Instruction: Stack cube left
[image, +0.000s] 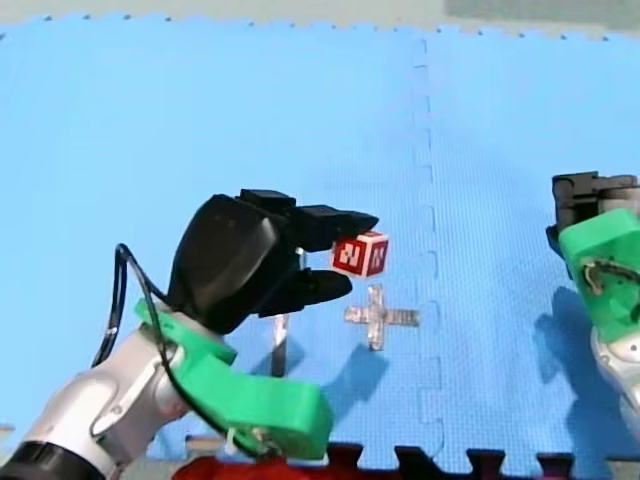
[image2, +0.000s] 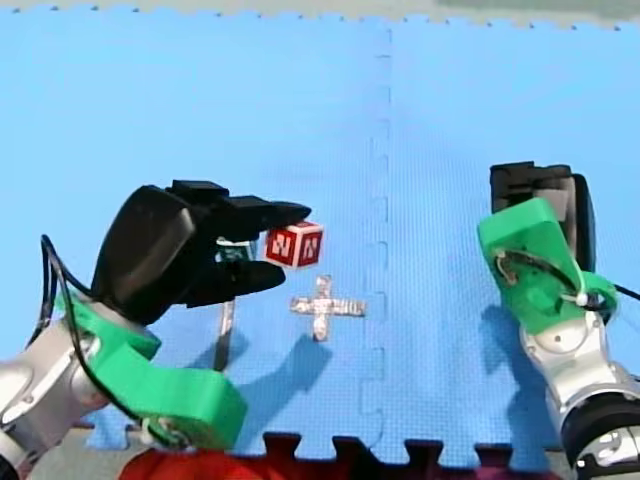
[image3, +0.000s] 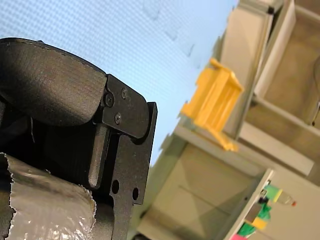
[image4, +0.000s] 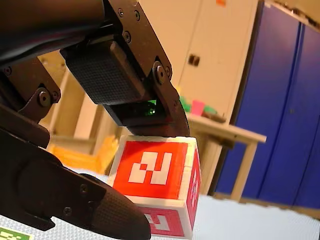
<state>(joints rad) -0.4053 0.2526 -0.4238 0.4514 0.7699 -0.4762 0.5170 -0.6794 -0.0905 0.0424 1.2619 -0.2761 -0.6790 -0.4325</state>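
Left hand (image: 240, 265) comes in from lower left over the blue foam mat (image: 150, 120), clenched on the red cube (image: 360, 255): cube pinched between the upper fingers (image: 340, 218) and the thumb below, held up in the air, clear of the mat, tilted a bit. Second wrist view matches this hand, with the red cube and its white tag faces clamped top and bottom by black pads. Under the hand, a silver tape strip (image: 280, 345) on the mat, partly hidden by the hand. Just behind the fingers a small green patch with a tag (image2: 233, 252) peeks out, likely the second cube, the base for the stack, but mostly hidden, can't confirm. The red cube hangs just beside that patch and above and a little back-left of the silver tape cross (image: 378, 317); it touches neither the cross nor the mat as far as I can see. Further right, the mat seam (image: 428, 200) runs front to back. Right hand (image: 598, 205) is at the far right edge, well apart from the cube, with nothing visible in it; can't tell if it is released or clenched. Progress, as a judgement: pickup is done and the cube is in transport. Left to do: line the red cube up over the base cube, lower it squarely on top, let go, then pull the hand away. No stack exists yet. Risk: a tilted cube could land off-square and slide.
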